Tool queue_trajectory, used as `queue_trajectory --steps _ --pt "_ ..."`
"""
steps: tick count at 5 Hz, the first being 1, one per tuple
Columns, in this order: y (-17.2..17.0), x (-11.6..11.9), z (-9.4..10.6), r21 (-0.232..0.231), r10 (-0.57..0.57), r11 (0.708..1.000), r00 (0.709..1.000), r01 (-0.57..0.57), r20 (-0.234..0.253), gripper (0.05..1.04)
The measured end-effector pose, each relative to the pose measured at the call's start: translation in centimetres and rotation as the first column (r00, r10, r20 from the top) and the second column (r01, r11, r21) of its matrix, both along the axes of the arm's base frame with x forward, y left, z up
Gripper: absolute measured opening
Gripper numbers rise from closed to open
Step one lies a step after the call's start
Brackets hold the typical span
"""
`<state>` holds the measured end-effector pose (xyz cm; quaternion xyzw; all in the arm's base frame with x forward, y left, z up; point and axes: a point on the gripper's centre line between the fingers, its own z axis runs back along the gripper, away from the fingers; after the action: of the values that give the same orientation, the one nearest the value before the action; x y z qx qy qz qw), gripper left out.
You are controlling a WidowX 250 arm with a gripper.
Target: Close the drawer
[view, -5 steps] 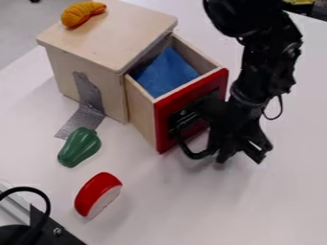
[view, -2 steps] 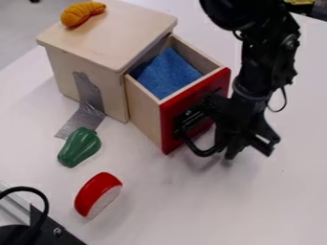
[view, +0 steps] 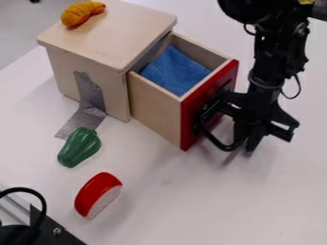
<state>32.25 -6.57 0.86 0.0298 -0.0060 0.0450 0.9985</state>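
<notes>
A light wooden cabinet (view: 112,36) stands in the upper left of the frame on a white tabletop (view: 191,206). Its drawer (view: 153,109) is open, sticking out from the cabinet toward the center right, with its red front panel (view: 211,103) facing the lower right. A folded blue cloth (view: 174,72) lies inside the drawer. A black curved handle (view: 214,141) is fixed to the red front panel. The black gripper (view: 246,143) hangs at the right of center, at the free end of the handle, the arm coming down from the upper right; whether it is spread or pressed together I cannot tell. On the cabinet's top, near its far left edge, sits a ridged orange toy (view: 81,13). Silver tape (view: 86,115) runs down the cabinet's side onto the tabletop. Just beside the tape's lower end lies a green toy bell pepper (view: 80,147), and below that a red toy piece with a pale flat face (view: 94,194). A black cable (view: 43,203) loops in the lower left corner.
</notes>
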Motion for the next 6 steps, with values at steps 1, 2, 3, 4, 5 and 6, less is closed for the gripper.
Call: queue_trajectory --steps 1,2,3,4,5,6 --pt "-0.1 0.5 0.0 -0.008 0.027 1.000 0.999 -0.027 0.023 0.124" --pt "-0.3 0.7 -0.1 -0.035 0.063 0.998 0.997 -0.062 0.052 0.124" --pt "-0.3 0.6 0.1 -0.055 0.084 0.995 0.992 -0.079 0.097 0.124" --pt "2.3 0.4 0.2 -0.036 0.206 0.979 0.970 -0.203 0.130 0.124" --pt "3.6 0.5 0.2 -0.037 0.233 0.973 0.962 -0.230 0.145 0.125" --pt "3.4 0.7 0.2 -0.052 0.237 0.971 0.958 -0.231 0.162 0.125"
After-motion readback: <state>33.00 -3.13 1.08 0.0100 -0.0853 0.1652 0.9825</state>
